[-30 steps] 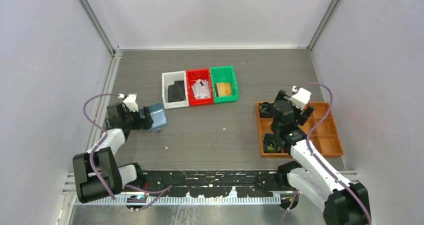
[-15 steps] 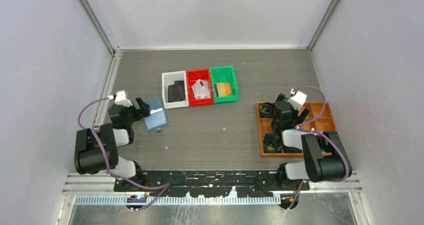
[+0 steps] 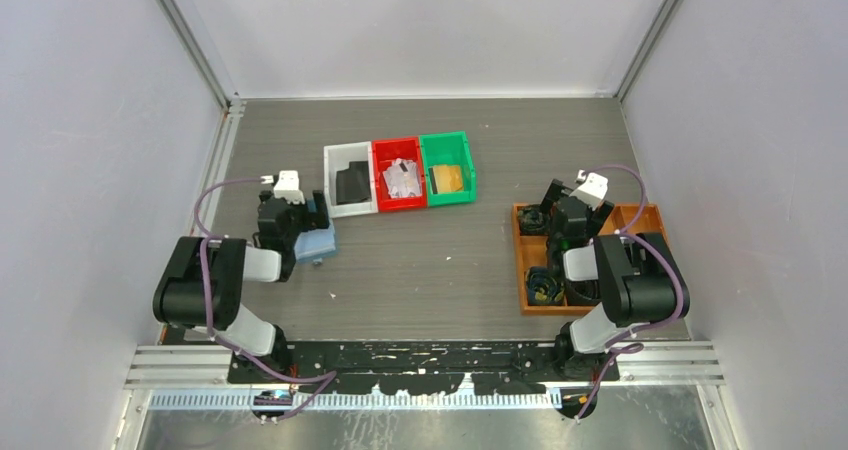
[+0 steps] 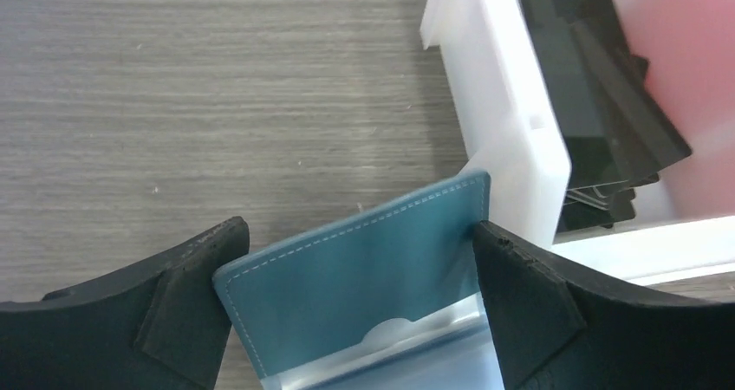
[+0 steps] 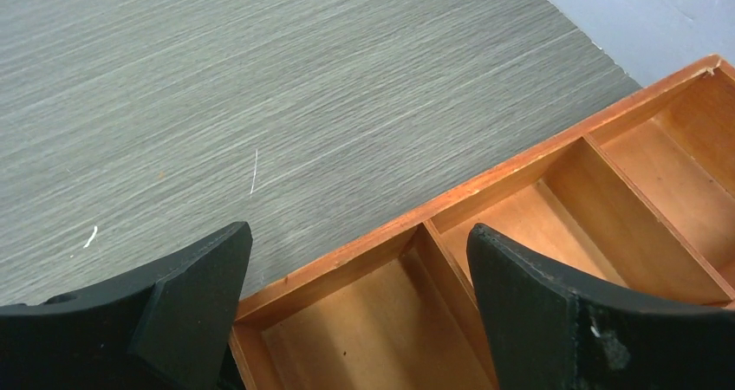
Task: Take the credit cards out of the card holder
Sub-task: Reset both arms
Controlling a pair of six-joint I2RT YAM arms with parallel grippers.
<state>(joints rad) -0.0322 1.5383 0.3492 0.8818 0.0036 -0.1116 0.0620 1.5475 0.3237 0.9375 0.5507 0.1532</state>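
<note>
Quick tally from my remote seat:
Arms: two, so two grippers, the left gripper [image 4: 357, 234] and the right gripper [image 5: 357, 234].
Plastic bins: three in a row, a white bin [image 3: 331, 185], a red bin [image 3: 376, 175] and a green bin [image 3: 470, 170].
Card holder [image 4: 364, 277]: one, blue.
Black cards [image 4: 598, 87]: I count at least three, overlapping.
Silver-grey cards [image 3: 402, 180]: a small pile, can't split it.
Gold cards [image 3: 447, 178]: I see more than one.
Wooden tray [image 3: 655, 220]: one.
Coiled black cables [image 3: 541, 288]: at least two.
</note>
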